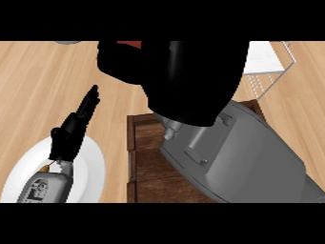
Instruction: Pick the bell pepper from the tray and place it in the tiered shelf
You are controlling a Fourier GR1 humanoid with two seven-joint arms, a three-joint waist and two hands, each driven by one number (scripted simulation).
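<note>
My right hand (179,76) fills the upper middle of the head view, raised close to the camera above the far end of the dark wooden tray (145,162). Its fingers curl round a red bell pepper (131,44), of which only a small patch shows at the top edge of the hand. The white wire tiered shelf (267,62) stands at the upper right, partly hidden behind the hand and to the right of it. My left hand (73,128) rests with straight fingers over a white plate (20,176) at the lower left.
My grey right forearm (242,157) crosses the tray from the lower right and hides most of it. A small grey object (69,42) peeks in at the top left. Bare wooden counter (31,86) lies left of the tray.
</note>
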